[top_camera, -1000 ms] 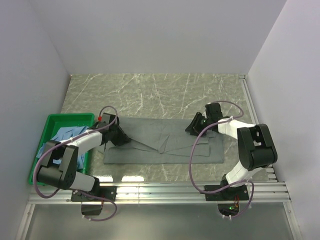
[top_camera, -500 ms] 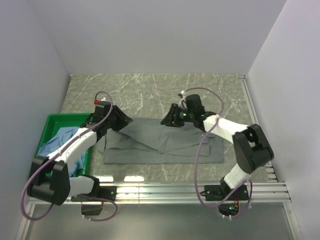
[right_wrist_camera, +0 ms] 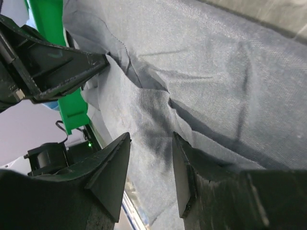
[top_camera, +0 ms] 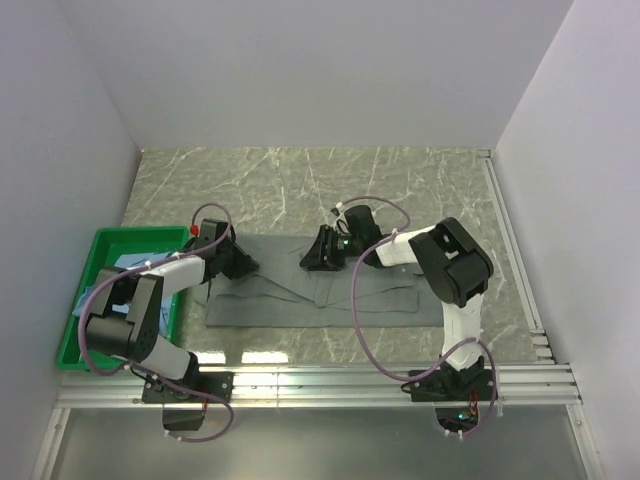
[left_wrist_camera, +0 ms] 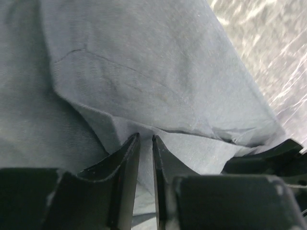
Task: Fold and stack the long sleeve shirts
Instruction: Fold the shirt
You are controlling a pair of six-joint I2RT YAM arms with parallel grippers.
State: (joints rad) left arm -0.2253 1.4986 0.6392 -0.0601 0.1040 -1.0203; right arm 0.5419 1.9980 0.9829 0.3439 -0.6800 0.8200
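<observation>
The grey-green shirt [top_camera: 380, 285] lies spread flat across the marble table. My left gripper [top_camera: 240, 262] is low on its left end. In the left wrist view the jaws [left_wrist_camera: 145, 141] are almost together with a fold of the shirt [left_wrist_camera: 144, 62] between the tips. My right gripper [top_camera: 312, 255] is at the shirt's upper middle, near the collar. It is open [right_wrist_camera: 151, 143], just above the cloth [right_wrist_camera: 216, 72], and holds nothing. The light blue shirt [top_camera: 97, 293] lies crumpled in the green bin, partly hidden by my left arm.
The green plastic bin [top_camera: 120, 235] stands at the table's left edge; its wall also shows in the right wrist view [right_wrist_camera: 72, 110]. White walls close in the left, back and right. Aluminium rails [top_camera: 320, 385] run along the near edge. The two grippers are close together.
My right gripper has swept left along the shirt from its right end to the middle. My left gripper rose toward the back, then came down again onto the shirt's left end.
</observation>
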